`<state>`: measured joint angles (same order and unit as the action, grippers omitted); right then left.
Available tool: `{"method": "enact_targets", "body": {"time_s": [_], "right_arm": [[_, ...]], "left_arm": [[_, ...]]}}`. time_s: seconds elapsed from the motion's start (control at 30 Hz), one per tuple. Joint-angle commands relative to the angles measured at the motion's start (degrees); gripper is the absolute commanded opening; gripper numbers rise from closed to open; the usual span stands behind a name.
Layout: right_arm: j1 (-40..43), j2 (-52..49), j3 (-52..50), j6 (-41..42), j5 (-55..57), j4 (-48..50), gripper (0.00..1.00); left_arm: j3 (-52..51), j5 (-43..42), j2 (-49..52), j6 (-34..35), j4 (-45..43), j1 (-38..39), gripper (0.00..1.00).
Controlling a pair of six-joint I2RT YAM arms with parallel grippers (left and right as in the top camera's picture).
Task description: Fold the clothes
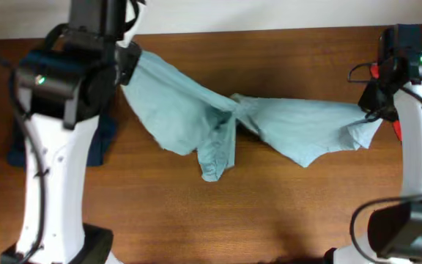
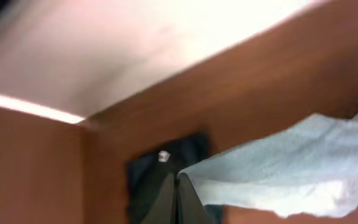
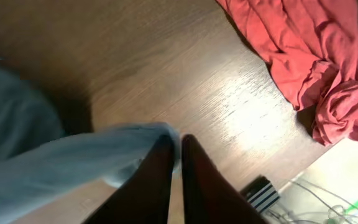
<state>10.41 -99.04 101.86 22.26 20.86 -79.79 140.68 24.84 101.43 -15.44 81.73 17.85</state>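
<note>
Each pinching an edge, the left gripper [image 2: 178, 179] and right gripper [image 3: 179, 142] hold the pale blue garment [image 1: 291, 125] stretched between them (middle sagging tableward), likely to spread it flat for folding.

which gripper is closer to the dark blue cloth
Left. The left gripper sits just beyond the dark blue cloth; the right gripper is across the table at the light blue garment's far end.

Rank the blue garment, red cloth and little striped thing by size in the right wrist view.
Largest: the blue garment and red cloth, about alike; the blue sits nearer the camera, so unranked.
Smallest: the striped thing.
</note>
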Motion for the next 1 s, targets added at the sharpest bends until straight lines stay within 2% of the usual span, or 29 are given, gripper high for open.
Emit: {"method": "enact_targets", "body": {"time_s": [0.0, 0.1, 0.17, 0.23, 0.33, 0.47, 0.57, 0.67, 0.77, 0.83, 0.9, 0.97], "right_arm": [[1.84, -2.05, -0.24, 0.55, -1.20, 0.31, 0.21], [2.60, -2.67, -0.24, 0.55, -1.44, 0.76, 0.38], [3.06, -2.71, -0.24, 0.52, -2.62, 1.29, 0.46], [3.23, -2.71, -0.24, 0.11, -5.46, 1.49, 0.48], [2.80, -2.71, -0.24, -8.83, -20.41, 2.89, 0.52], [0.68, -2.71, -0.24, -24.76, -44.50, 4.50, 0.63], [-1.99, -2.71, -0.24, -31.28, -56.43, 4.98, 0.67], [-5.18, -2.71, -0.24, -31.98, -60.13, 6.80, 0.68], [-9.22, -2.71, -0.24, -36.17, -66.07, 9.44, 0.68], [-11.54, -2.71, -0.24, -37.31, -68.39, 10.95, 0.69], [-13.46, -2.69, -0.24, -37.31, -69.64, 12.37, 0.69], [-15.21, -2.69, -0.24, -37.29, -71.01, 13.70, 0.69]], "left_arm": [[0.76, 6.49, -4.87, 2.34, -2.51, -0.76, 0.01], [0.76, 6.47, -6.99, 2.34, -4.66, -0.76, 0.01], [0.76, 6.43, -8.22, 2.34, -5.97, -0.76, 0.01], [0.76, 5.60, -9.20, 2.25, -7.26, -0.76, 0.01], [0.76, 0.02, -9.81, -0.42, -9.57, -0.76, 0.00], [0.76, -6.29, -9.86, -3.91, -14.12, -0.70, 0.00], [0.92, -9.46, -9.86, -4.72, -18.47, -0.63, 0.00], [1.55, -16.52, -9.86, -5.68, -24.65, -0.59, 0.00], [3.30, -24.65, -9.86, -5.57, -30.93, -0.61, 0.00], [4.61, -24.26, -9.86, -4.26, -34.62, -0.59, 0.00], [5.79, -20.17, -9.86, -2.05, -36.92, -0.61, 0.00], [6.36, -23.50, -9.86, -1.09, -36.94, -0.59, 0.00]]}}
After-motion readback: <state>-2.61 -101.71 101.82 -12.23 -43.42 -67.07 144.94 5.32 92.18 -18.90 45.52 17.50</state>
